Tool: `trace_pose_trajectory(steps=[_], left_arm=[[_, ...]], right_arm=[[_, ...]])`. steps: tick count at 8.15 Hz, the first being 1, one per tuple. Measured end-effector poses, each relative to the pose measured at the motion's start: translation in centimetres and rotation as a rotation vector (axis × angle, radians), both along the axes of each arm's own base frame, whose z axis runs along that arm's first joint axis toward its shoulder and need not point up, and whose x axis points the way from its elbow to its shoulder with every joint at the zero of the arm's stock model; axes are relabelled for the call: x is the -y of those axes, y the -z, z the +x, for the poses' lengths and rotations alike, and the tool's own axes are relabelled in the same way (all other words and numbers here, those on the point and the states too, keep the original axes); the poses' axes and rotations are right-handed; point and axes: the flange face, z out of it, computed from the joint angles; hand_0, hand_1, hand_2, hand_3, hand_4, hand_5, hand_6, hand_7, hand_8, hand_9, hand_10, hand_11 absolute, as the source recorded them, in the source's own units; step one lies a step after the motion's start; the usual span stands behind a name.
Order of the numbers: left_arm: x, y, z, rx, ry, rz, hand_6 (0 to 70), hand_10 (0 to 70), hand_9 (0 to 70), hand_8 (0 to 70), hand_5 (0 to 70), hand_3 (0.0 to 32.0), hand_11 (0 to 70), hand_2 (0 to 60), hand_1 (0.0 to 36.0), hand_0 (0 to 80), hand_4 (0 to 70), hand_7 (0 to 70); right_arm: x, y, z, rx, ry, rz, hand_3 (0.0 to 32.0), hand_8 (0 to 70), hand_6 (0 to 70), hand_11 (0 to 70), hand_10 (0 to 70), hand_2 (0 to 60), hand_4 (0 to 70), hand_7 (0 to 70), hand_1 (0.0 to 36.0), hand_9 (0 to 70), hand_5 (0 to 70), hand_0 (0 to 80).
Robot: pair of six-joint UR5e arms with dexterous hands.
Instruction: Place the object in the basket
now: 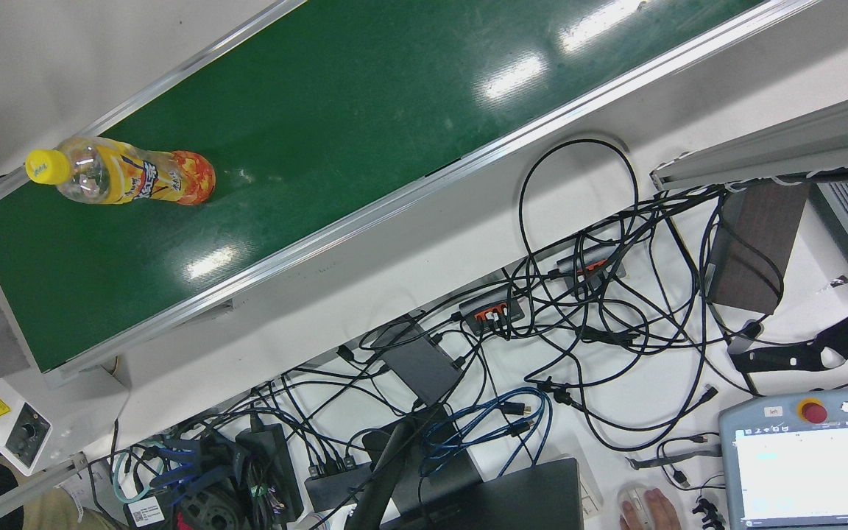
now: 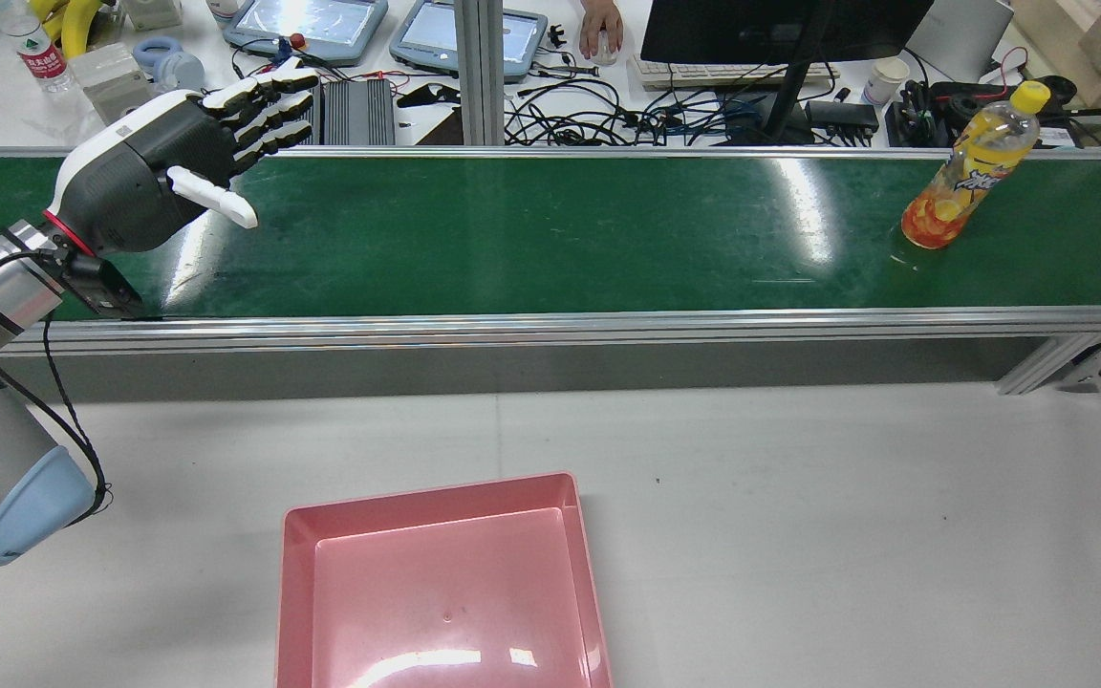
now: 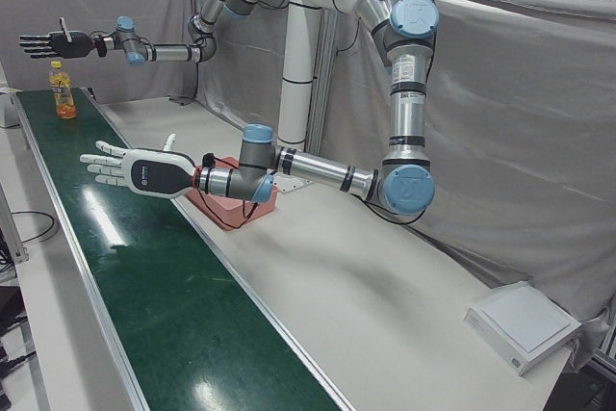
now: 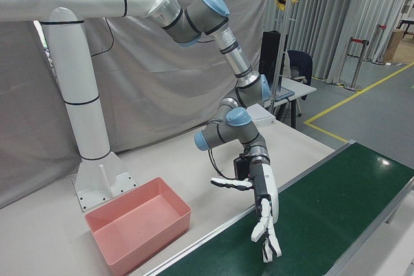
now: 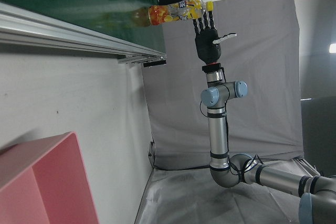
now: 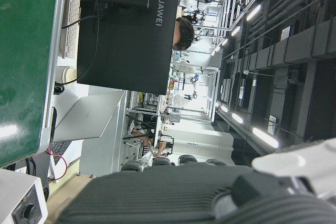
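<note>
Bottle (image 2: 971,172) upright on green conveyor belt (image 2: 550,229), far right end in rear view. Left hand (image 2: 178,162) over the belt's opposite end, fingers spread, empty. Right hand (image 3: 60,43) near the bottle, apparently spread and empty; pink basket (image 2: 441,588) on counter (image 2: 799,526), empty.

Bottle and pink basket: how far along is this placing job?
Nothing looks done: the pink basket is empty. The bottle stands upright on the green conveyor belt, untouched. The left hand hovers open over the belt's far end; the right hand is open near the bottle. Grasp, carry and drop remain.
</note>
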Motion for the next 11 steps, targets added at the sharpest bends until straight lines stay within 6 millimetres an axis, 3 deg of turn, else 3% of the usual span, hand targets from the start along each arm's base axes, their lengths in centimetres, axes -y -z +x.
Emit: trace_pose_trajectory(steps=[4, 11], left_arm=[[-0.6, 0.4, -0.7, -0.006, -0.003, -0.008, 1.3, 6.3, 6.8, 6.8, 17.2, 1.8, 10.7, 0.0, 11.5, 54.1, 13.0, 0.0], [-0.1, -2.2, 0.8, 0.033, -0.008, -0.046, 1.2, 6.2, 6.7, 6.6, 16.8, 1.8, 10.4, 0.0, 10.9, 53.5, 12.6, 0.0]], right_arm=[[0.0, 0.1, 0.0, 0.001, 0.0, 0.002, 0.0, 0.0, 0.0, 0.0, 0.0, 0.0, 0.0, 0.0, 0.0, 0.0, 0.0, 0.0], [0.0, 0.3, 0.1, 0.001, -0.001, 0.006, 0.0, 0.0, 0.0, 0.0, 0.0, 0.0, 0.0, 0.0, 0.0, 0.0, 0.0, 0.0]])
